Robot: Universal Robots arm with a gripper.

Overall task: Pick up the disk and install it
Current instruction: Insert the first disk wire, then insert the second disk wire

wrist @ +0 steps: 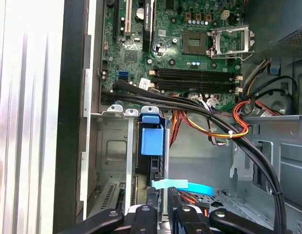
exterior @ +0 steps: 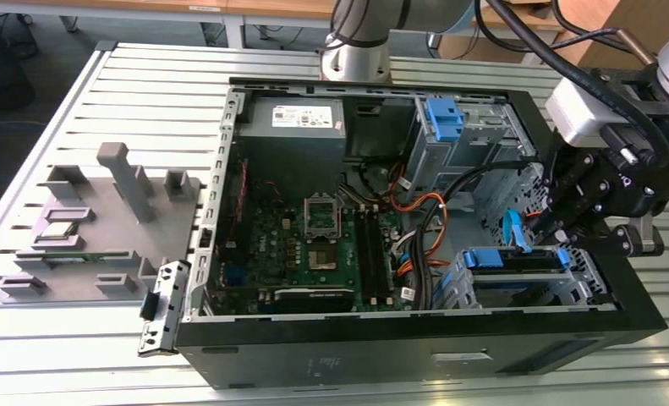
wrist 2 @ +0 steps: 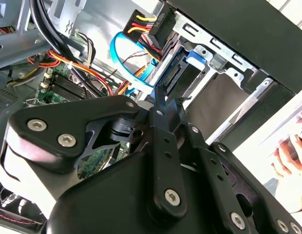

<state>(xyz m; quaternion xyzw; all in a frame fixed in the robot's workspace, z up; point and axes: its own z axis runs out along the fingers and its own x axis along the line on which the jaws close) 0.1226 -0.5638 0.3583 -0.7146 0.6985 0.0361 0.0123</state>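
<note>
Your hand (exterior: 583, 233) is hovering over the disk (exterior: 518, 260), seated in the drive cage at the exterior view's right; the gripper is part open. Keep it centred, clear of the cables (exterior: 424, 222).

End effector (exterior: 560, 233) fingertips hidden behind drive cage wall in exterior view, disk (wrist: 152, 146) mostly buried in cage slot, label unseen, hand (wrist 2: 291, 151) cut off by second wrist view's edge, blurred
</note>
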